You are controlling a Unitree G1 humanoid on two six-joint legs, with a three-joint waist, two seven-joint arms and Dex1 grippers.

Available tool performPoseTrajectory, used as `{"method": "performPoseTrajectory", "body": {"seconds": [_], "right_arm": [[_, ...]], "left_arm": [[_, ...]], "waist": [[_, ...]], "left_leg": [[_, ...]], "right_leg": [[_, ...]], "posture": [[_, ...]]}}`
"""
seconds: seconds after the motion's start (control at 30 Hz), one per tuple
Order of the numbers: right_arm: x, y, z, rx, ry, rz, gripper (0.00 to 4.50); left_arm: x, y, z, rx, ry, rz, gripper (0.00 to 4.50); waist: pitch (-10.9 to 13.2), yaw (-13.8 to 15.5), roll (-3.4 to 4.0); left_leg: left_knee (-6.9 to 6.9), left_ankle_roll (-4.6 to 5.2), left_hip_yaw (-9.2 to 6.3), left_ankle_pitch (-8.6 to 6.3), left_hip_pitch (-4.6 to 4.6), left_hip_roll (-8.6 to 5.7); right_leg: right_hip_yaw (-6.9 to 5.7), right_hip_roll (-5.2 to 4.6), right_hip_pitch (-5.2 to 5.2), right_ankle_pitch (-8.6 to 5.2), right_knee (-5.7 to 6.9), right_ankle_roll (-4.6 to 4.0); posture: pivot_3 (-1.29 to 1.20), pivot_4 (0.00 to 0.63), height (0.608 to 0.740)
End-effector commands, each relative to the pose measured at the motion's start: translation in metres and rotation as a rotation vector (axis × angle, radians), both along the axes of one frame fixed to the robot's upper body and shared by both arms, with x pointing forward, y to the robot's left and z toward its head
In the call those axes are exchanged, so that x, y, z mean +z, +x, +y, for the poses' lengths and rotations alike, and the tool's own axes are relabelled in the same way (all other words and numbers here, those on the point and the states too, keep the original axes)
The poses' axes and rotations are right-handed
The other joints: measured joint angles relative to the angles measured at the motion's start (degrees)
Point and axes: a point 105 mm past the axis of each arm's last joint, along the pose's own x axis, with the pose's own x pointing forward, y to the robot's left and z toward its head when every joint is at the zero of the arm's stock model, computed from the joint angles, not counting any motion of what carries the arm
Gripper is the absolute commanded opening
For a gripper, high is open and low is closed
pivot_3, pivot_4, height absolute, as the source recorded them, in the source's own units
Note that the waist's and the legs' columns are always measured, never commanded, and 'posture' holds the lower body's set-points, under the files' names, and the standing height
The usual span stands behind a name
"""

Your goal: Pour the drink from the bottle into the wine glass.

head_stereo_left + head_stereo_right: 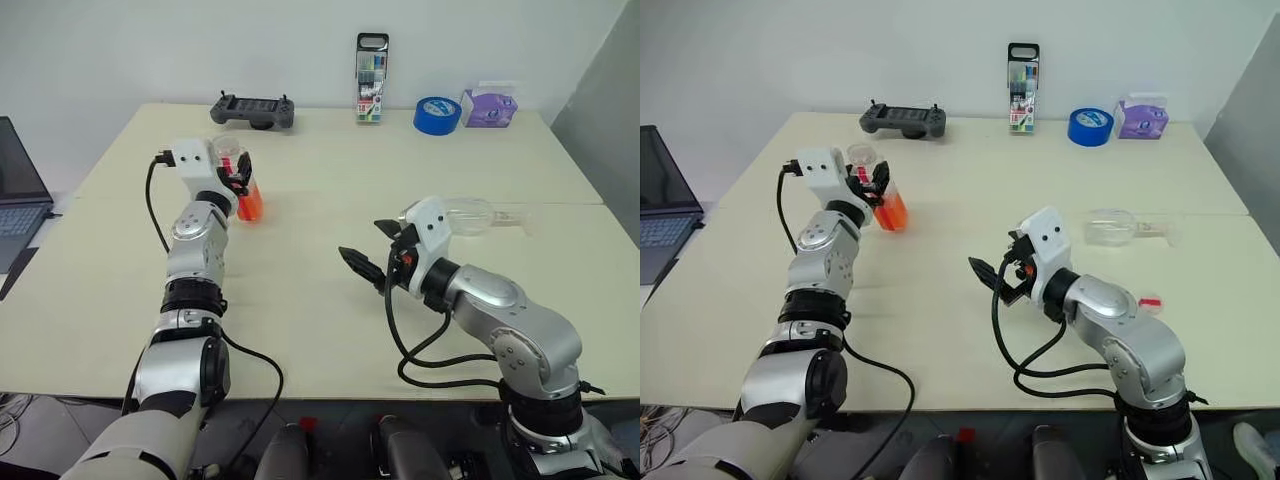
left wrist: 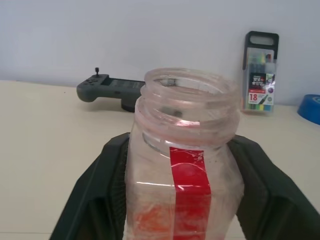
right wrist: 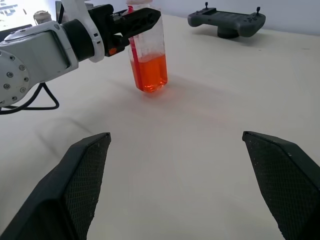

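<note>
Standing upright on the left part of the cream table (image 1: 330, 170), the bottle (image 1: 247, 190) is a small clear plastic one with squarish sides, a threaded open mouth without a cap and a red strip running down one face. The drink (image 3: 149, 73), a translucent orange-red liquid, fills only its lower part. The left gripper (image 1: 236, 177) has its two black fingers on either side of the bottle's upper body, close against the plastic; whether they press it or stand just off it cannot be told. The wine glass (image 1: 1114, 226) lies on its side on the right part of the table, clear and colourless, bowl towards the middle and stem pointing away to the right. The right gripper (image 1: 377, 250) hovers above the table between bottle and glass, fingers spread wide and holding nothing.
</note>
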Motion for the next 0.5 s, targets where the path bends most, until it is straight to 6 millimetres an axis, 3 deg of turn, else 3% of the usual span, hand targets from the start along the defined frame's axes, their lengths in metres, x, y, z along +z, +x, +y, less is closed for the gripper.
{"method": "performPoseTrajectory", "body": {"seconds": [0.03, 0.1, 0.5], "right_arm": [[0.009, -0.003, 0.002, 0.017, 0.007, -0.048, 4.5], [0.008, -0.003, 0.002, 0.018, 0.004, -0.049, 4.5], [0.008, 0.003, -0.01, -0.002, -0.016, -0.056, 4.5]], "left_arm": [[0.021, -0.005, 0.009, 0.023, 0.006, -0.069, 4.07], [0.019, -0.006, 0.01, 0.03, 0.004, -0.065, 4.48], [0.008, -0.021, 0.02, 0.049, 0.005, -0.035, 4.48]], "waist": [[0.0, 0.0, 0.0], [0.0, 0.01, 0.0], [0.0, 0.0, 0.0]], "left_leg": [[0.0, -0.01, -0.01, 0.0, 0.0, 0.0], [0.0, -0.01, 0.0, 0.01, 0.0, -0.01], [0.0, -0.02, 0.03, 0.01, 0.01, 0.0]], "right_leg": [[-0.01, 0.01, -0.01, 0.0, 0.01, 0.0], [0.0, 0.0, 0.0, 0.0, 0.01, 0.0], [0.05, -0.01, -0.02, 0.0, 0.04, 0.0]], "posture": [[0.0, 0.15, 0.74], [0.0, 0.15, 0.74], [0.0, 0.15, 0.74]]}}
